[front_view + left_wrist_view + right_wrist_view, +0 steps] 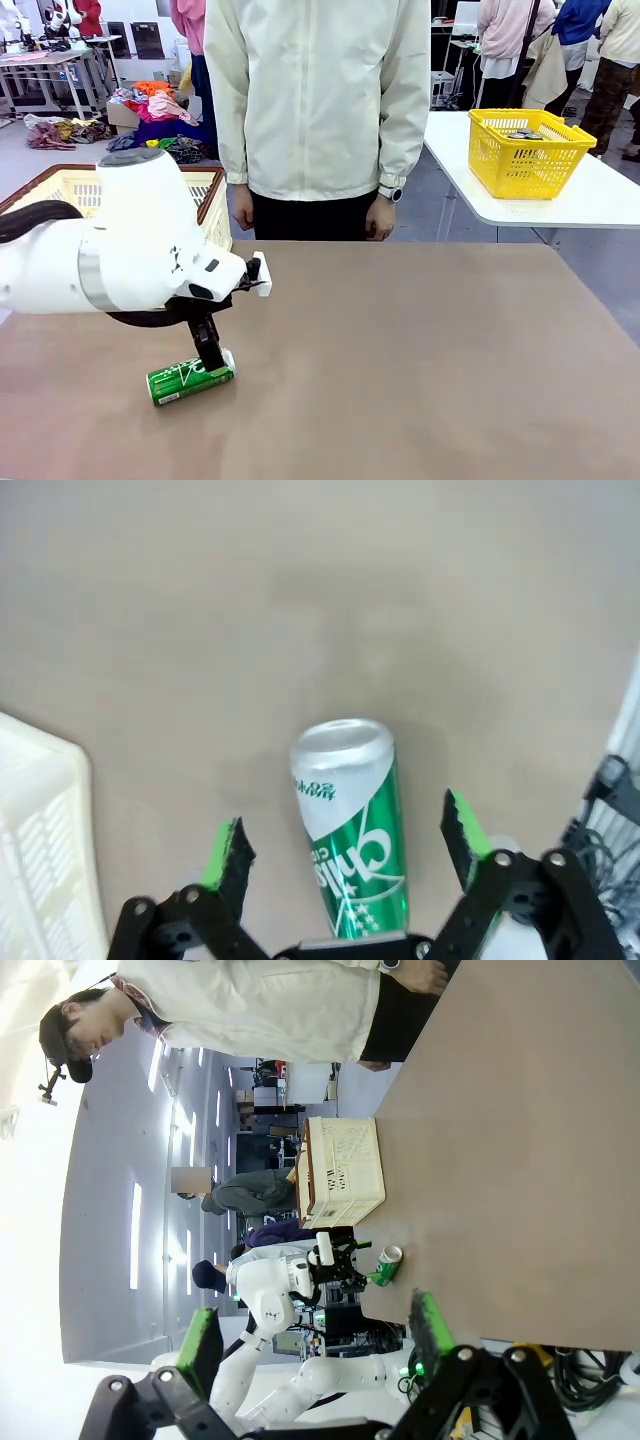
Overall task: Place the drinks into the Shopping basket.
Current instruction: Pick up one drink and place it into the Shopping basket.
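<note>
A green drink can [189, 381] with a silver top lies on its side near the front left of the brown table. My left gripper [208, 352] hangs just above it, open. In the left wrist view the can [352, 825] lies lengthwise between the two green-padded fingers [226, 858], which stand apart from it on both sides. The cream-white Shopping basket [213, 192] with its brown rim stands at the table's far left, mostly behind my left arm. Its corner [40, 850] shows in the left wrist view. My right gripper [315, 1340] is open and holds nothing, off the table's edge.
A person in a pale jacket stands at the far side of the table, hands [380, 217] hanging at the edge. A yellow basket [526, 150] sits on a separate white table at the back right. In the right wrist view the can [386, 1266] and basket [343, 1172] show far off.
</note>
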Robot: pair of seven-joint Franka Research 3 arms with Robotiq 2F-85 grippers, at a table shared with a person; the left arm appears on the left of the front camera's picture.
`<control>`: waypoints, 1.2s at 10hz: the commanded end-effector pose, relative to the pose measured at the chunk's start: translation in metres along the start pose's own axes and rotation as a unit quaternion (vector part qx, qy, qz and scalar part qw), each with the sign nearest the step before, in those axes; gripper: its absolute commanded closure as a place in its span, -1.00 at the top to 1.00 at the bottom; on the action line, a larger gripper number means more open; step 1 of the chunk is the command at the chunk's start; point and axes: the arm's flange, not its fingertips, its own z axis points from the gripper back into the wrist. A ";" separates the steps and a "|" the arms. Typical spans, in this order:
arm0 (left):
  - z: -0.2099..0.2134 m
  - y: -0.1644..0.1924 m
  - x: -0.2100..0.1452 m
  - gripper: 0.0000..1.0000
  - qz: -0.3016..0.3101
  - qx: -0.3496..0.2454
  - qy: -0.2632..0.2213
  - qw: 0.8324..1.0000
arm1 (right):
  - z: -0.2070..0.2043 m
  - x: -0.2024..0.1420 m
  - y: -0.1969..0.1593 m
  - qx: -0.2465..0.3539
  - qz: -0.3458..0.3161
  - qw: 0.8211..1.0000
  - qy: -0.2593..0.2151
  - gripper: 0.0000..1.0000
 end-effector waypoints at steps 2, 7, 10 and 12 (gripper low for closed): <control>-0.050 -0.023 -0.057 1.00 0.014 -0.041 0.020 0.999 | -0.003 0.000 0.004 0.010 0.001 1.000 -0.005 1.00; -0.070 -0.015 -0.061 1.00 0.000 -0.084 0.014 0.996 | -0.003 0.000 0.004 0.010 0.001 1.000 -0.005 1.00; -0.067 -0.014 -0.061 -1.00 -0.016 -0.097 0.017 0.995 | -0.003 0.000 0.004 0.010 0.001 1.000 -0.005 1.00; -0.064 -0.014 -0.061 -1.00 -0.019 -0.096 0.013 0.995 | -0.003 0.000 0.004 0.010 0.001 1.000 -0.005 1.00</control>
